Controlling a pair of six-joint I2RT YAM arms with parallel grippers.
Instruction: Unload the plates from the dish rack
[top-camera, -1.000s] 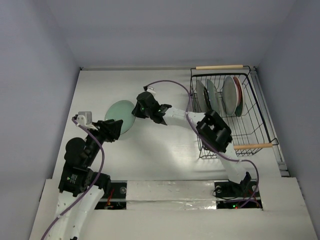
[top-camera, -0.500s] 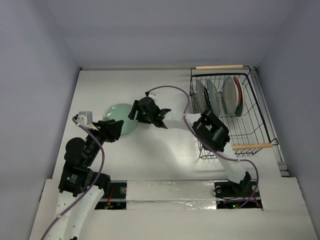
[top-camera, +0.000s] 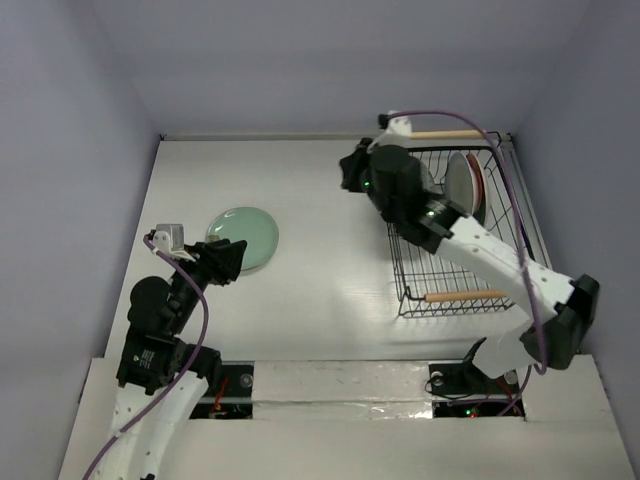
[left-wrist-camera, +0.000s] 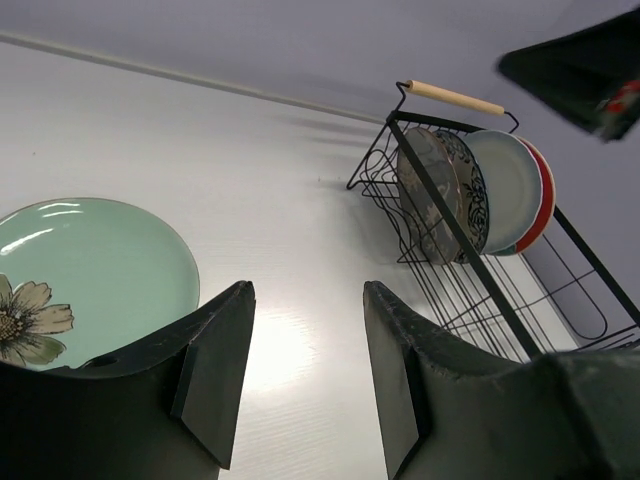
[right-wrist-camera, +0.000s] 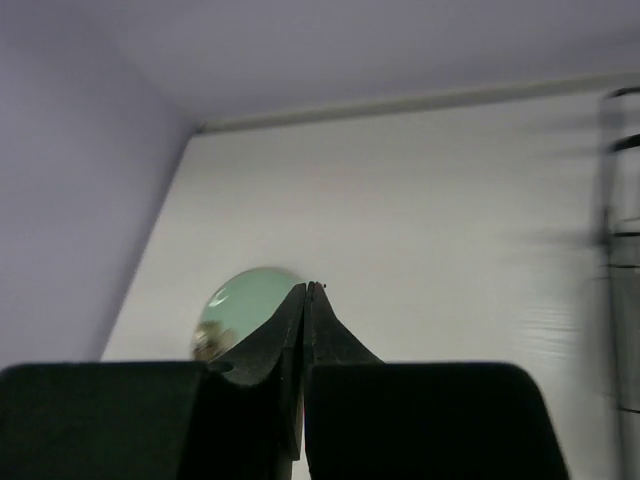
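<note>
A pale green plate (top-camera: 243, 238) lies flat on the white table at the left; it also shows in the left wrist view (left-wrist-camera: 90, 270) and the right wrist view (right-wrist-camera: 240, 298). My left gripper (top-camera: 232, 258) is open and empty just beside its near edge (left-wrist-camera: 306, 288). The black wire dish rack (top-camera: 430, 275) stands at the right and holds upright plates: dark grey patterned (left-wrist-camera: 425, 195), blue floral (left-wrist-camera: 470, 190), plain white (left-wrist-camera: 510, 180) and red (left-wrist-camera: 543, 195). My right gripper (top-camera: 346, 176) is shut and empty, held high by the rack's far left corner, pointing left (right-wrist-camera: 308, 288).
The rack has two wooden rod handles, one far (top-camera: 438, 133) and one near (top-camera: 455, 296). The right forearm (top-camera: 470, 240) reaches over the rack and hides part of the plates from above. Walls close the table at left, back and right.
My right gripper has left the green plate and swung up and right to the rack's far left corner. The plate now lies flat on the table. The left arm has not moved.
</note>
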